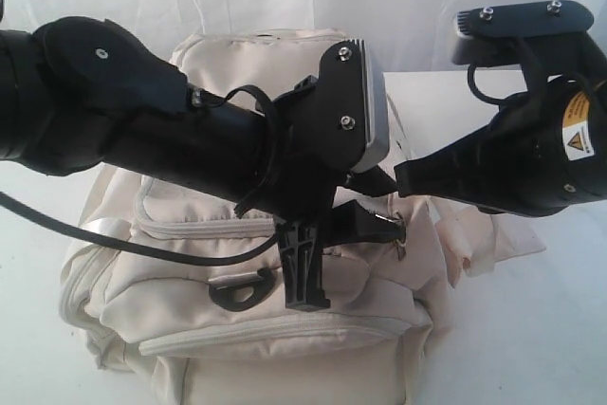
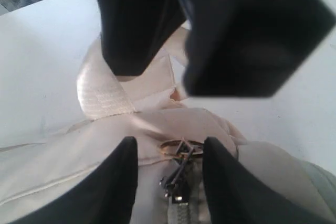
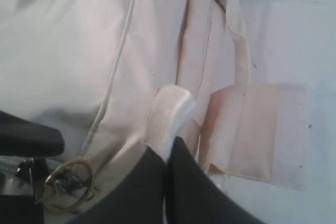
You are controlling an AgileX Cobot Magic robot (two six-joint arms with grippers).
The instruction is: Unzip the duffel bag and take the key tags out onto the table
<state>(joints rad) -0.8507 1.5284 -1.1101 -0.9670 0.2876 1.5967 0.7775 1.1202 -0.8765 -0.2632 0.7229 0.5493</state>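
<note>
The duffel bag lies on the white table, well in from the side edges, with its far side close to the back edge. Both arms meet over the end of the bag that faces the table's right edge.

The left tool has its two fingers apart, set down one on either side of the zip pull and its small metal ring. They straddle the pull but do not grip it. The right tool has its fingers pressed together on a pale strap at the same end of the bag, seemingly holding the fabric taut.

The task looks to be at its very start. The zip shows closed teeth just behind the pull, and the top of the bag shows no opening in the exterior view. The key tags are not visible in any view, so they are presumably inside. Nearly everything is left to do: closing on the pull, drawing the zip along the bag, reaching in, and laying the tags on the table
</note>
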